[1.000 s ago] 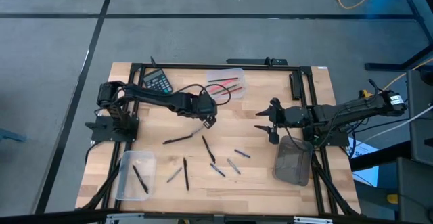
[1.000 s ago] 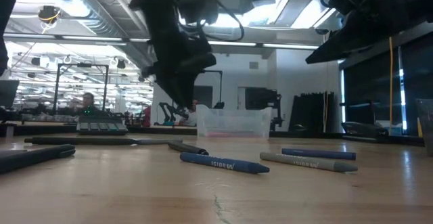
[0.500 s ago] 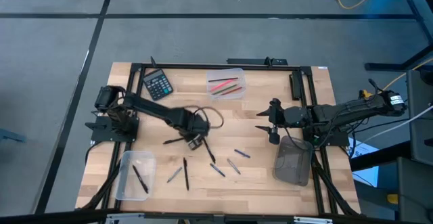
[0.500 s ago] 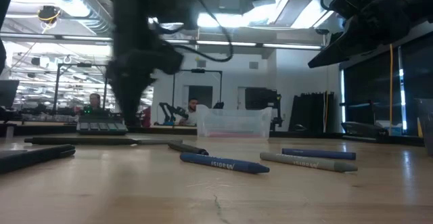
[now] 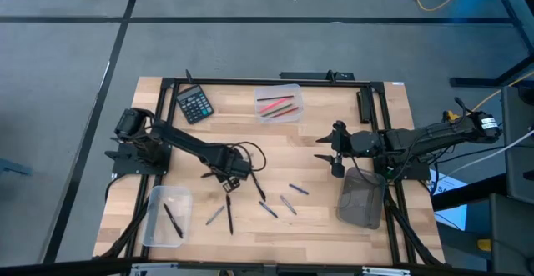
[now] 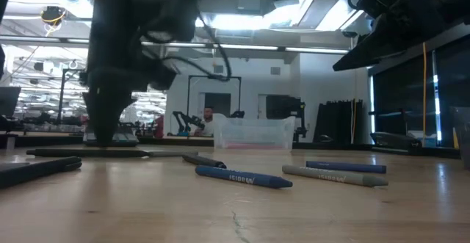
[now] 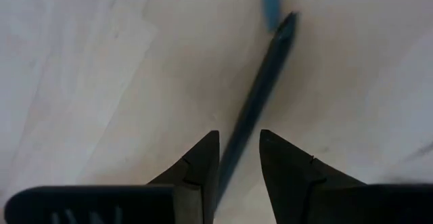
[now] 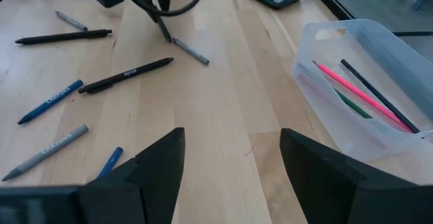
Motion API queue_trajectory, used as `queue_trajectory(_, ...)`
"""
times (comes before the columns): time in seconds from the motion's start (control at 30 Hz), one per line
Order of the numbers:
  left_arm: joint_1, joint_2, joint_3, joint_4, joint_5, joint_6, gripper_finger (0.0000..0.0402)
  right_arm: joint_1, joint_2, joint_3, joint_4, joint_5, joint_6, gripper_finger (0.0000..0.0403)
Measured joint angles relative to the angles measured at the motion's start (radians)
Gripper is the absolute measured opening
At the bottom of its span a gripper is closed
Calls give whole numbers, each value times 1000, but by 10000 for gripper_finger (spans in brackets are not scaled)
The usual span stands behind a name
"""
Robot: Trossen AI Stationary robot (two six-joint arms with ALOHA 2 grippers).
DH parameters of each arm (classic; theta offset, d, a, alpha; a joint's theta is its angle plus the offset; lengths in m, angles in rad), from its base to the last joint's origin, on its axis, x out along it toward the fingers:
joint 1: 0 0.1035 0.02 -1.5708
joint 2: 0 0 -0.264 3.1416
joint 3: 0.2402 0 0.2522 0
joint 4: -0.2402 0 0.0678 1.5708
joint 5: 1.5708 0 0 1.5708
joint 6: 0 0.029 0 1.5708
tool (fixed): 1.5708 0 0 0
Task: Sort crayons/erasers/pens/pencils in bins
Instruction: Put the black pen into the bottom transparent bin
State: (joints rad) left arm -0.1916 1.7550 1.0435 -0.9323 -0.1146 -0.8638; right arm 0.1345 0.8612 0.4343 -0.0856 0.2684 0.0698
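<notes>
My left gripper [image 5: 228,182] points straight down, open, low over the middle-left of the table. Its fingers stand on either side of a black pen [image 7: 260,82] that lies flat on the wood; I see no touch. A grey-blue crayon [image 7: 270,1] lies just past the pen's tip. More pens and crayons [image 5: 269,203] lie loose to the right and near side. My right gripper [image 5: 334,153] waits open above the table's right part. Three bins stand on the table: a clear one [image 5: 278,103] holding pink, red and green sticks, a clear one [image 5: 167,216] holding a black pen, and a smoky one [image 5: 361,199].
A black calculator [image 5: 194,103] lies at the far left. A black metal frame [image 5: 267,81] runs around the table. Bare wood shows between the loose sticks and the far clear bin. People and desks show in the room beyond the table in the low view.
My left gripper has swung from the table's middle toward the near left and come down, tipping to point straight down over the black pen. Its fingers stand as wide as before. The pens and crayons lie where they were.
</notes>
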Motion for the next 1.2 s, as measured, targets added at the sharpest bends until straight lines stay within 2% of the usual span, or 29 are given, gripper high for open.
queue_trajectory(0.2, 11, -9, -101, 116, 52, 5, 99, 0, 0, 0, -1, 0, -18, 245)
queue_trajectory(0.4, 12, -12, -120, 112, 70, -75, 95, 0, 0, 0, -1, 1, -19, 245)
queue_trajectory(0.63, 11, 2, -52, 60, 78, -206, 42, 0, 0, 0, -1, 1, -8, 245)
queue_trajectory(0.77, 8, 4, 12, -26, 80, -242, 11, 0, 0, 0, -2, 1, -3, 245)
queue_trajectory(0.93, 7, 3, 91, -169, 71, -331, 10, 0, 0, 0, -21, 1, -3, 245)
queue_trajectory(1.07, -27, 3, 193, -322, 117, -427, 16, 0, 0, 1, -50, 1, -3, 245)
queue_trajectory(1.2, -119, 2, 306, -480, 217, -567, 16, 0, 0, 1, -93, 1, -3, 245)
